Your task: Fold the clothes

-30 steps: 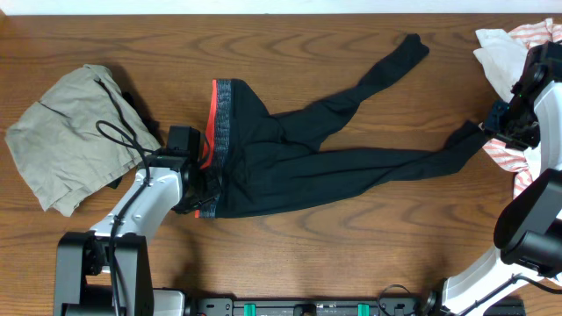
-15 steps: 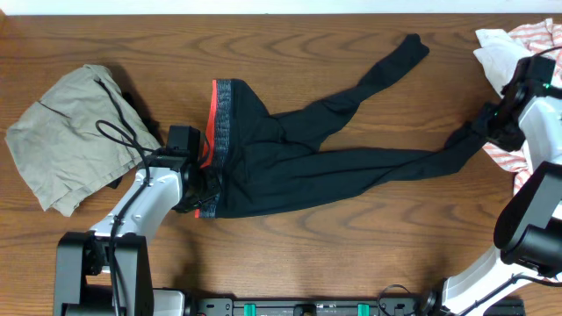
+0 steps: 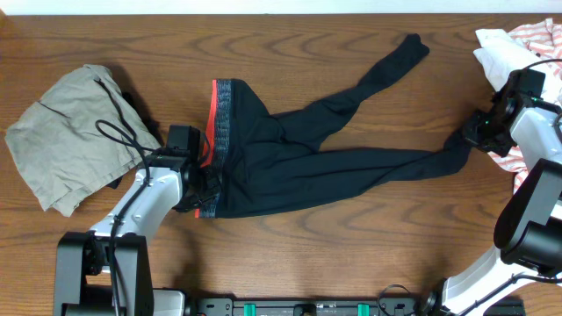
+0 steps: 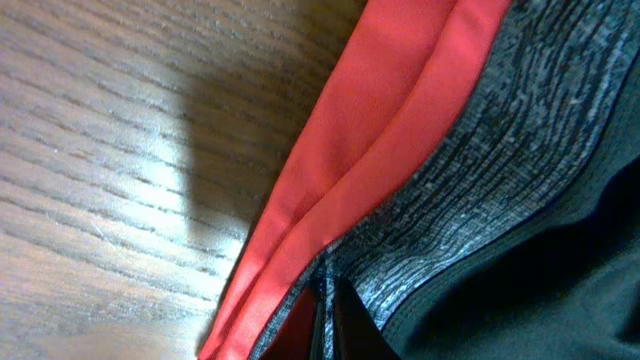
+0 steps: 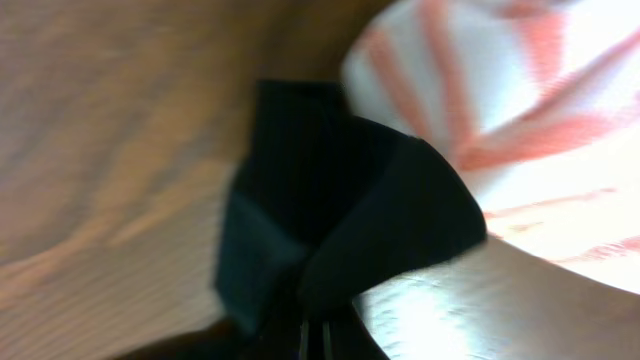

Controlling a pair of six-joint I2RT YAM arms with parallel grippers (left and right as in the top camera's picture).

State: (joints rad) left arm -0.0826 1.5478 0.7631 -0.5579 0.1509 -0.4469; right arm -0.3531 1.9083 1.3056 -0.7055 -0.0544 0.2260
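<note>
evidently pinched at both ends, leggings [image 3: 307,167] lie across the tabletop [image 3: 290,53]
overhead: left gripper [image 3: 204,185] clamped on the waistband [image 3: 222,123], right gripper [image 3: 475,133] on a leg cuff [image 3: 457,146] at the right edge; a pull could drag the striped garment [image 3: 527,33] along. left wrist: shallow bite on grey band beside red trim [image 4: 370,150] may slip. right wrist: cuff touches stripes; bare wood, room unseen.

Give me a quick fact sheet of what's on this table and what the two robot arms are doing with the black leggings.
Surface: wooden table
Main item: leggings, black, lying spread out, legs splayed toward the robot's right
Left arm: left end effector shut on the grey, red-edged waistband
Right arm: right end effector shut on the end of the nearer leg
Other clothes: khaki garment far left; striped garment far right
Fold: not yet made
</note>
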